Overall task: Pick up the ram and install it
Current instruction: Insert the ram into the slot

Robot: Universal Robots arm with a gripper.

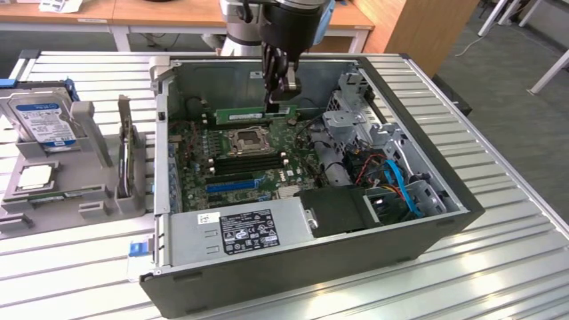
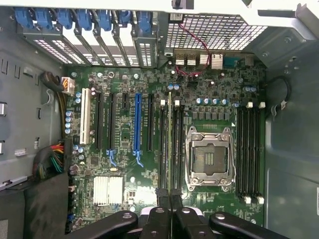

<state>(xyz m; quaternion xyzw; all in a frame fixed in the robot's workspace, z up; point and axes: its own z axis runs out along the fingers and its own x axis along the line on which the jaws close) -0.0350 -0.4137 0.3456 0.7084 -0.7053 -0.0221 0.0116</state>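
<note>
nearest on the worktop (image 1: 71, 267) lies the open computer case (image 1: 311, 280), its power supply (image 1: 240, 230) at the front edge; behind that the motherboard (image 1: 240, 160) and the empty processor socket (image 1: 248, 139); above the board the hand (image 1: 280, 101) is pinching the ram (image 1: 256, 115), held edge-down and level; in the wrist view the hand (image 2: 170, 196) holds the ram (image 2: 170, 139) in line with the long slots beside the socket

Open computer case (image 1: 294, 283), hard drive (image 1: 42, 122), processor chip (image 1: 34, 177)
</note>
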